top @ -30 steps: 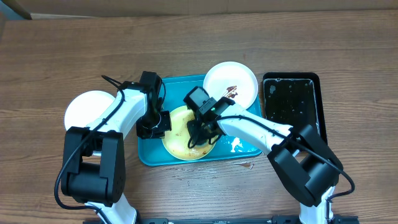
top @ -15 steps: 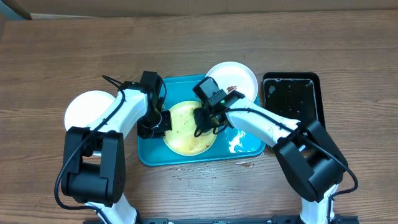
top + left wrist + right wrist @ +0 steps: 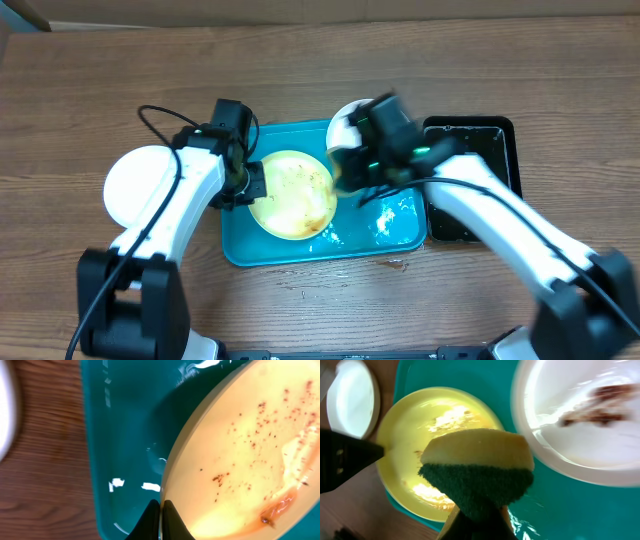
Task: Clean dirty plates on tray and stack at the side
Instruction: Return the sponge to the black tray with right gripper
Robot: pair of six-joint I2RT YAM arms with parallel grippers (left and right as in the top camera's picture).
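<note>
A pale yellow-green plate with brown specks and a sauce smear is held up over the left half of the turquoise tray. My left gripper is shut on this plate's left rim. Just right of the plate, over the tray, my right gripper is shut on a yellow sponge with a green scouring face. A white plate with brown sauce sits at the tray's far right corner, half hidden under the right arm in the overhead view. Another white plate rests on the table left of the tray.
A glossy black tray, wet inside, stands right of the turquoise one. Water shines on the turquoise tray's floor. A small brown stain marks the wooden table by the tray's front edge.
The right gripper with the sponge came off the yellow-green plate and moved right and back, toward the sauced white plate. The left gripper shifted the yellow-green plate slightly back and left.
</note>
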